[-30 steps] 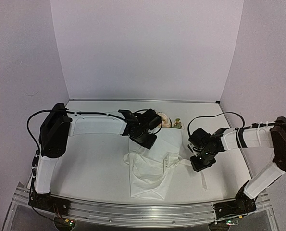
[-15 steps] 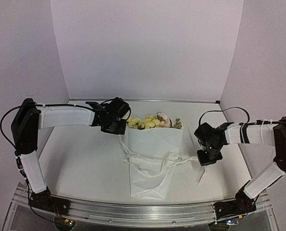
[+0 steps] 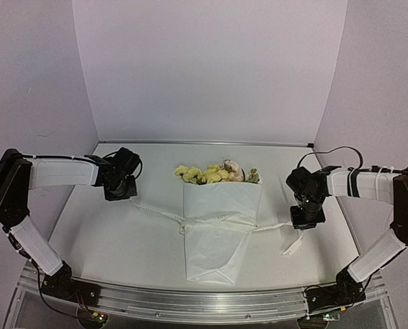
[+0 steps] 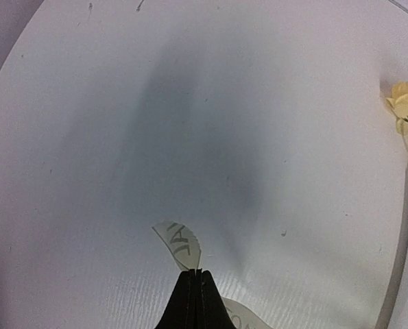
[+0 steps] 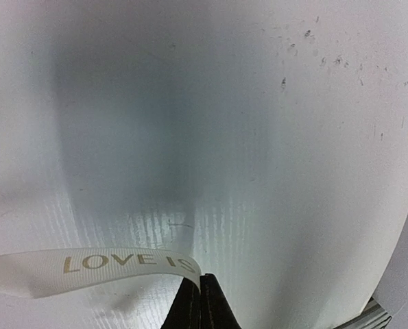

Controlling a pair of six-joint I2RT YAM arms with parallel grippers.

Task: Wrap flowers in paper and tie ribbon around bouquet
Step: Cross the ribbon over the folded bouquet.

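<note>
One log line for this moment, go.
left fingers shut on ribbon | right fingers shut on ribbon | ribbon stretched across bouquet | bouquet wrapped, lying flat

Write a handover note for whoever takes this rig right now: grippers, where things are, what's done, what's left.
Left gripper: shut on one ribbon end, left of the bouquet.
Right gripper: shut on the other end, right of it.
Bouquet lies on the table, flowers pointing away from the arms.
Done: paper wrapped; ribbon runs across its middle.
Left: finish the tie; whether a knot is there cannot be told.
</note>
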